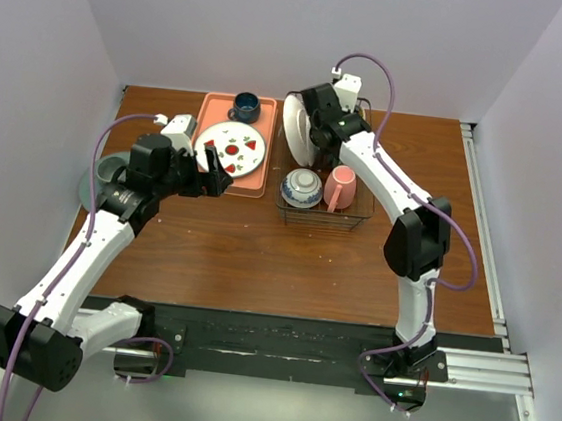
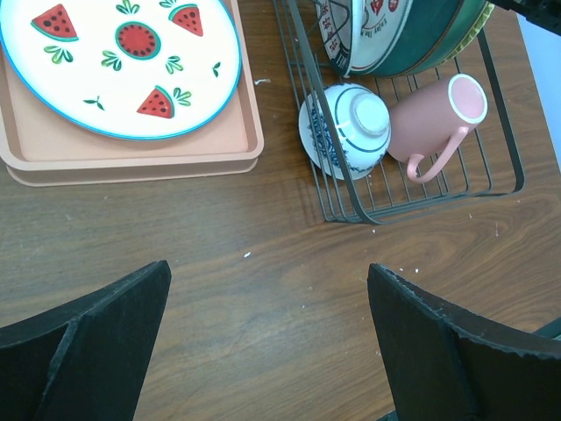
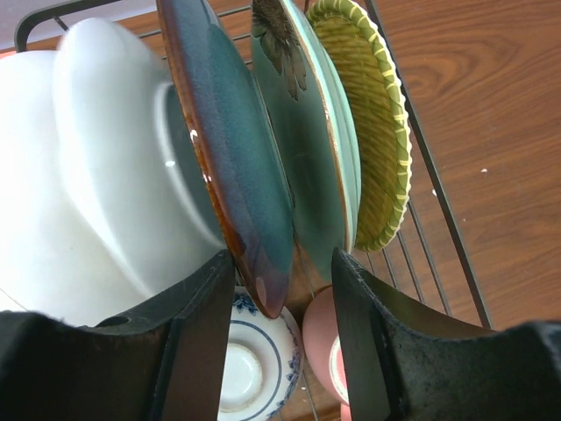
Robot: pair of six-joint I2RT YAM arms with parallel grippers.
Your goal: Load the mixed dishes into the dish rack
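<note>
**Overhead:** My L claw [image 1: 216,176] hangs wide apart w/ nothing in it, at the near edge of the tray [image 1: 207,112]. Just ahead of it the watermelon plate [image 1: 232,148] lies flat in the tray. A blue mug [image 1: 245,106] sits beyond that. Behind the claw & off to its left, a grey dish [image 1: 99,176] sits partly under my arm.

My R claw [image 1: 314,140] is down in the rack [image 1: 371,218], among the upright plates at its far end. Behind that claw, towards my base, a patterned bowl [image 1: 302,186] & pink mug [image 1: 341,187] sit in the rack.

**L wrist:** Fingers are far apart, w/ bare table btwn them. The watermelon plate is ahead-left of the claw and the rack is ahead-right. The bowl is upside down in the rack, and the mug stands on end right beside it.

**R wrist:** Fingers are partway apart, either side of the lower rim of a dark teal plate [image 3: 237,140]. There's a gap btwn that rim & one finger, so I judge it's not clamped. A white plate [image 3: 88,175] stands on one side of the claw. A pale green plate [image 3: 316,132] and then a yellow plate [image 3: 368,114] stand on the other. All are on edge & close-packed.

**Handling, my guess:** The watermelon plate looks stiff & glazed, so prob. slick, and it would chip if knocked. It's prob. middling in weight. It lies flat, so the rim is the only hold, & the tray lip crowds that rim on the claw's side. I'd tip one finger under the rim where the lip leaves room & pinch firmly. The racked plates lean close together, so a careless nudge from the R claw could set them clattering.
</note>
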